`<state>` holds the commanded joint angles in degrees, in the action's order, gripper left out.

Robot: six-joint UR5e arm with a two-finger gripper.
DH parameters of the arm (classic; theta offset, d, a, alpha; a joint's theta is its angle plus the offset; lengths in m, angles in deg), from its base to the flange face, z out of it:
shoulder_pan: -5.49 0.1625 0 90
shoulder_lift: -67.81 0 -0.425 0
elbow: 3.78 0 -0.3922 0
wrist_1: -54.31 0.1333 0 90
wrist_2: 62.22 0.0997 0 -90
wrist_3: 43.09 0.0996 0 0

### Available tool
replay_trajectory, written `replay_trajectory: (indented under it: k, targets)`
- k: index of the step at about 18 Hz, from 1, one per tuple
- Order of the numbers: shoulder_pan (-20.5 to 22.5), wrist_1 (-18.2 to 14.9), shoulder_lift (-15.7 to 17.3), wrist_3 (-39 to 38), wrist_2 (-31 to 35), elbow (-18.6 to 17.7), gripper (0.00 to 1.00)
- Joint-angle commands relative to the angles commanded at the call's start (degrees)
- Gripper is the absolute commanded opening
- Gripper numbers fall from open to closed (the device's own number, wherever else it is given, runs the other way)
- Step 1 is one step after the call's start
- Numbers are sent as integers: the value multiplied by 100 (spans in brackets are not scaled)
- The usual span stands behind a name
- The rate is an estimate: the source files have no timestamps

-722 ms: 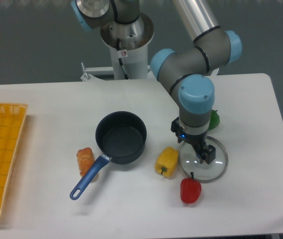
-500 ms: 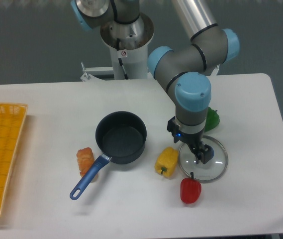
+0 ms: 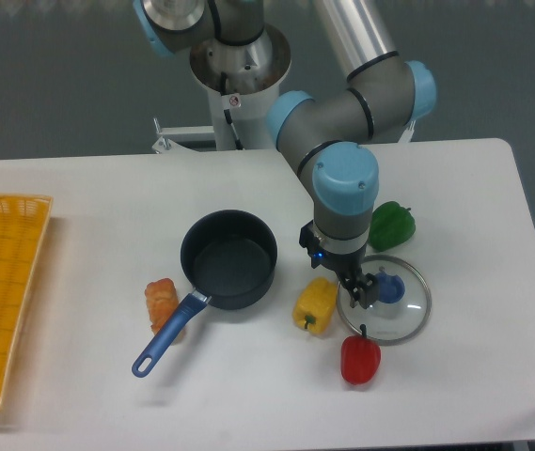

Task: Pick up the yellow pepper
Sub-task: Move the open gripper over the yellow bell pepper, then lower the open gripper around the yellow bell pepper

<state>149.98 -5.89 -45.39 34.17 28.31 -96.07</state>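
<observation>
The yellow pepper (image 3: 315,305) lies just left of the end effector (image 3: 361,293), slightly nearer, stem tilted toward the near side; whether the fingers are spread is unclear

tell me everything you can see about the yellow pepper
The yellow pepper is small, glossy and blocky, with lobed sides and a short green stem at its lower end, so it lies tipped on its side on the white table. It sits between the dark pot and the glass lid, close to the lid's left rim, with the red pepper to its lower right. The gripper hangs just to its right over the lid, not touching it; whether its jaws are open is unclear.
</observation>
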Motion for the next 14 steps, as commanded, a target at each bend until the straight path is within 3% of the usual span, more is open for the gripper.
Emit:
replay_trajectory:
  k: [8,14]
  targets:
    - [-176,18,-114,-1431,-18,9,100]
    - [-264,9,-369,-1731,105,-35,100]
